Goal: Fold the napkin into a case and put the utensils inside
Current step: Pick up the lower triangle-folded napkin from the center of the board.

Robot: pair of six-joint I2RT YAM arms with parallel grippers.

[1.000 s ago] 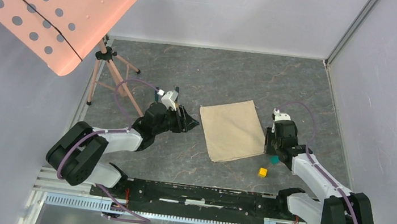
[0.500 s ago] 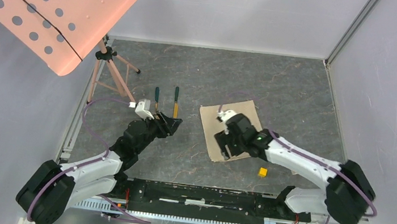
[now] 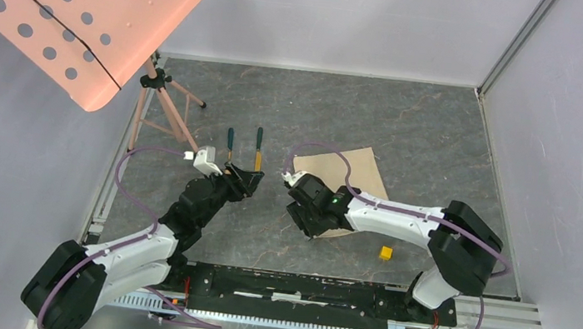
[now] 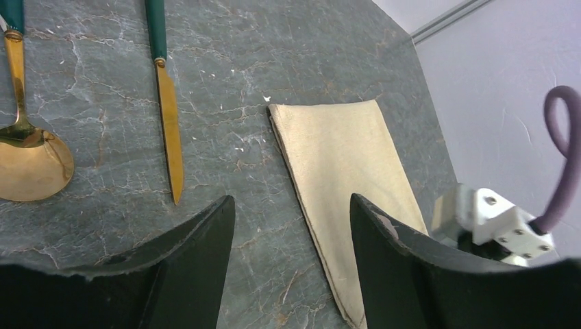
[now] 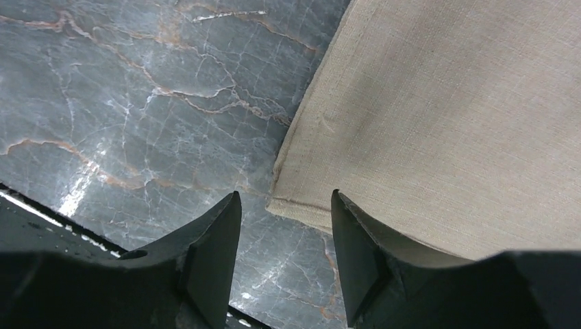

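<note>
The beige napkin (image 3: 359, 171) lies flat on the grey marbled table, partly under my right arm. My right gripper (image 3: 299, 216) hangs open over its near-left corner. In the right wrist view that corner of the napkin (image 5: 445, 116) lies just ahead of the right gripper (image 5: 286, 195), nothing between the fingers. The gold spoon (image 3: 230, 142) and gold knife (image 3: 257, 149), both green-handled, lie side by side left of the napkin. My left gripper (image 3: 251, 180) is open just near of them. The left wrist view shows the spoon (image 4: 27, 161), the knife (image 4: 168, 116), the napkin (image 4: 342, 164) and the empty left gripper (image 4: 291, 202).
A small yellow cube (image 3: 386, 252) sits on the table near the napkin's near-right side. A tripod (image 3: 157, 106) carrying a pink perforated board (image 3: 73, 3) stands at the far left. Walls close in the table at the back and right.
My right arm swung left across the napkin to its near-left corner, and its jaws opened. My left arm drew back toward the near left, uncovering the spoon and knife.
</note>
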